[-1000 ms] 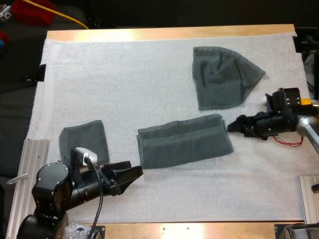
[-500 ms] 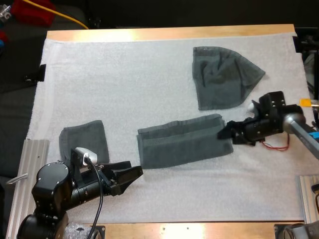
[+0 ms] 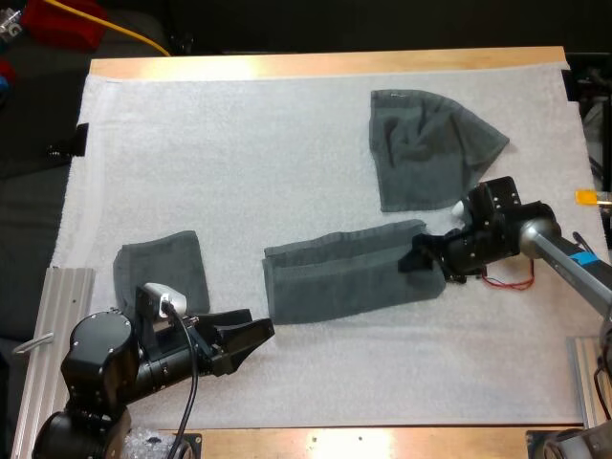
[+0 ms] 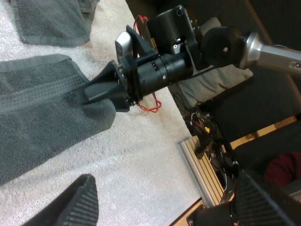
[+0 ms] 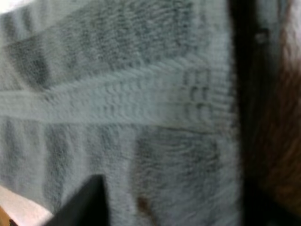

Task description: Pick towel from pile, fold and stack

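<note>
On the desk (image 3: 325, 63), a small folded towel (image 3: 158, 273) lies at 8 o'clock. The left pincer (image 3: 258, 333), spread and empty, hovers at 7 o'clock. A long half-folded towel (image 3: 335, 282) lies just below centre. The right pincer (image 3: 418, 260) sits on its 3 o'clock end, probably to carry that end across toward 9 o'clock. Whether it grips is unclear, because blurred cloth crowds its wrist view. A crumpled towel (image 3: 426, 143) waits at 1 o'clock.
</note>
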Controlling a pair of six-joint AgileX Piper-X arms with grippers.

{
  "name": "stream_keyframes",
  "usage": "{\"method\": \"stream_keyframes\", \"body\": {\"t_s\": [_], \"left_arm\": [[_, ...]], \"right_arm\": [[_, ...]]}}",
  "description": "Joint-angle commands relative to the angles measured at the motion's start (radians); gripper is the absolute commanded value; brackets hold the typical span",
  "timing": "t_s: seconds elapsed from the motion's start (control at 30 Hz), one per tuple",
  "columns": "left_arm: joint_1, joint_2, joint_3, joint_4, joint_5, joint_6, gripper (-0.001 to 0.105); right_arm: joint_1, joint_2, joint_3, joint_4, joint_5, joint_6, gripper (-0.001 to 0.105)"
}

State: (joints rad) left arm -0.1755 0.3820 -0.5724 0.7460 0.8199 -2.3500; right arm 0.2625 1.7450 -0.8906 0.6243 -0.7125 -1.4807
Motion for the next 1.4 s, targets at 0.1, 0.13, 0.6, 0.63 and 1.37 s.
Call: {"method": "stream_keyframes", "body": {"t_s": [0.1, 0.13, 0.6, 0.63, 1.37], "left_arm": [[0.002, -0.003, -0.008, 0.009, 0.007, -0.009, 0.06], [0.002, -0.003, -0.008, 0.019, 0.005, -0.007, 0.06], [0.002, -0.003, -0.006, 0.203, -0.047, 0.083, 0.06], [0.002, -0.003, -0.006, 0.21, -0.047, 0.083, 0.06], [0.002, -0.003, -0.006, 0.296, -0.106, 0.133, 0.06]], "right_arm": [[0.013, -0.019, 0.015, 0.086, 0.089, -0.013, 0.011], [0.016, -0.036, 0.015, 0.104, 0.151, -0.02, 0.004], [0.021, -0.292, 0.015, 0.403, 0.808, -0.107, 0.0], [0.021, -0.305, 0.015, 0.422, 0.843, -0.122, 0.0], [0.096, -0.461, -0.019, 0.491, 0.788, -0.098, 0.003]]}}
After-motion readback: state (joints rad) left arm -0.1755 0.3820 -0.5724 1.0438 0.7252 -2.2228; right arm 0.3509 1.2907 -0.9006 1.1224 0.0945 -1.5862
